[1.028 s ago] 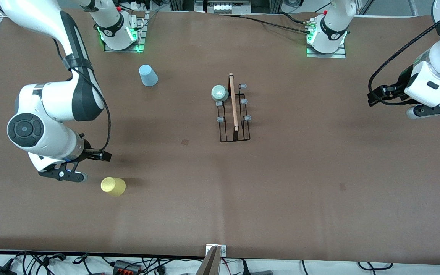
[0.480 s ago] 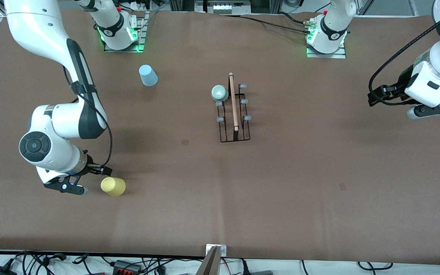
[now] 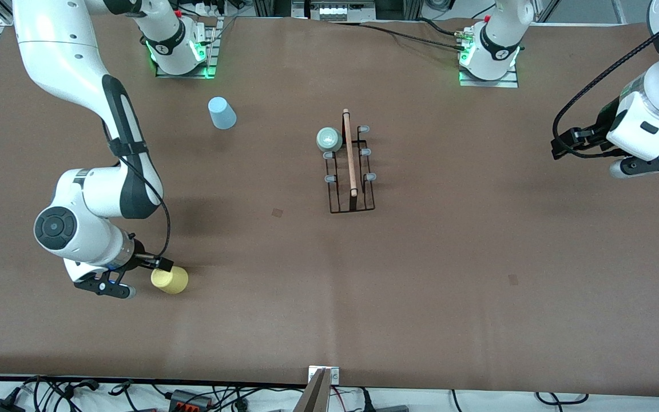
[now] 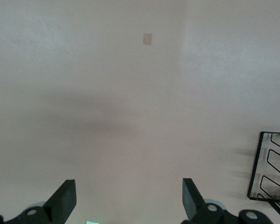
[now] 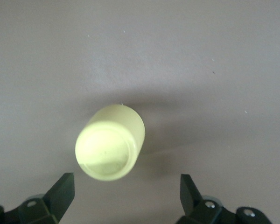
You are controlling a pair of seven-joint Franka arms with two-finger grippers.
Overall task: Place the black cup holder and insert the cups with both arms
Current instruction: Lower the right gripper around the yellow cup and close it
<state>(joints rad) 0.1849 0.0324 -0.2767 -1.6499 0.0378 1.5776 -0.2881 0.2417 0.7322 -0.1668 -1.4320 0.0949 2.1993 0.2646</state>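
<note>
R gripper fingers spread, yellow cup just ahead of tips, not touching. L gripper waits, fingers spread over bare table.

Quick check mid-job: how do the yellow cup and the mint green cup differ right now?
The mint green cup sits upside down on a prong of the black cup holder; the yellow cup stands upside down on the table, off the rack. The yellow cup is nearer the front camera, toward the right arm's end, with the open right gripper beside it; no gripper is near the green one. Both are small, plain, tapered.
</note>
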